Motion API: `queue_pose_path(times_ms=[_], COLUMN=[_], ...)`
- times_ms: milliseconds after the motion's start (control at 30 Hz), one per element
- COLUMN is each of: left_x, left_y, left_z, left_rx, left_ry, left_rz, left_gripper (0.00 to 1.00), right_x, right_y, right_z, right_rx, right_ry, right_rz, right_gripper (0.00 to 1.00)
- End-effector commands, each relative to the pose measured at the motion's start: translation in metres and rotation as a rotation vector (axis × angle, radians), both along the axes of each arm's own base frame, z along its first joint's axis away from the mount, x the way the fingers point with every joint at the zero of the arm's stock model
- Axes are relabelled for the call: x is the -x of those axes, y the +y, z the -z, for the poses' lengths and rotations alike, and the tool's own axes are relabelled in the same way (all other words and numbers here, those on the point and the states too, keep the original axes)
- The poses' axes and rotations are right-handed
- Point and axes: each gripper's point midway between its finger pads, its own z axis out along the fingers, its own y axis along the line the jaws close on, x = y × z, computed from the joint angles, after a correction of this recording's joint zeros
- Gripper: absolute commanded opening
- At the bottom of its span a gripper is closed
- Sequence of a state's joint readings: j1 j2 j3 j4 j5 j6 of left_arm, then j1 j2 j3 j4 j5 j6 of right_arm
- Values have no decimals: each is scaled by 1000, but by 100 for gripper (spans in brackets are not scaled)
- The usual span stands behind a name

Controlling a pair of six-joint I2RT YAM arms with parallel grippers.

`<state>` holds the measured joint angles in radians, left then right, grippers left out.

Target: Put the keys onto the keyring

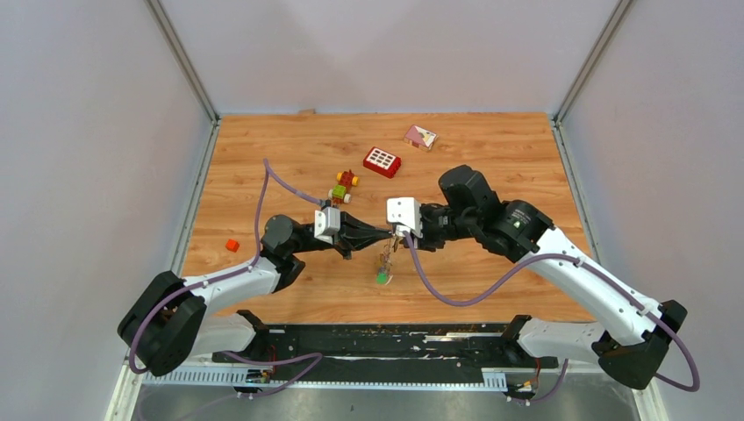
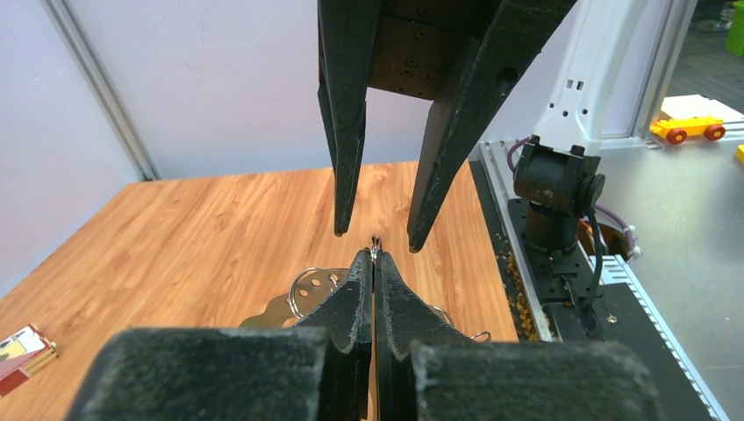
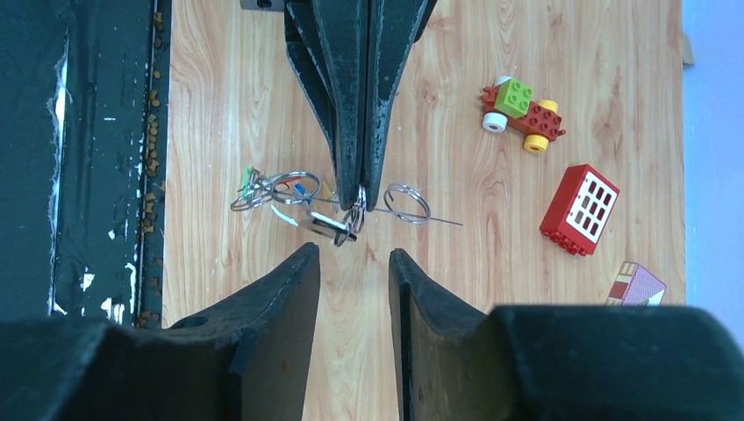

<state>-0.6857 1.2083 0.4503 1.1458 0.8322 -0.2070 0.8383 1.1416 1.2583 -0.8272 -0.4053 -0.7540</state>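
Nearest me: keys [image 1: 383,267], green tag lowest, trailing my way from keyring [image 3: 357,210]. Next, left gripper [image 2: 375,256] clamped shut on that ring. Beyond, right gripper [image 3: 353,254] part-open, empty, tip-to-tip opposite, just apart; I judge ring dead ahead along its fingers.

2 white-and-black arms [image 1: 230,282], purple cables [image 1: 456,303], tapered black jaws

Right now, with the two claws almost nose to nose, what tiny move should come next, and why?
Probably the right gripper eases forward and closes on the keyring: its jaws stand open just short of the wire, which the shut left gripper pinches, keys dangling beside.
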Motion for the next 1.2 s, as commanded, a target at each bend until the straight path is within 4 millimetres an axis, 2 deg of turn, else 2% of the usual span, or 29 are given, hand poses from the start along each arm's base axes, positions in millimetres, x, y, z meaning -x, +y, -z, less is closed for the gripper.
queue_pose_path(times_ms=[0,333,567,833,1033,1167], left_x=[2,2,2,0,-5,-7], left_y=[2,2,2,2,1,-1], left_z=[-18,-17,-16,-15,-14,-6], left_rx=[51,48,48,33,-32,-93], left_ry=[-54,-53,-52,-102,-170,-193], left_rz=[3,2,2,-13,-31,-20], left_gripper=[0,0,0,0,38,48], right_x=[-4,-4,-4,-5,-4,-4], right_y=[13,25,24,16,8,6], right_z=[-25,-22,-19,-18,-6,-1], right_rx=[-72,-87,-82,-43,73,130], right_ry=[-31,5,7,-19,39,76], right_rz=[-30,-55,-56,-47,-51,-45], right_gripper=[34,22,0,0,0,0])
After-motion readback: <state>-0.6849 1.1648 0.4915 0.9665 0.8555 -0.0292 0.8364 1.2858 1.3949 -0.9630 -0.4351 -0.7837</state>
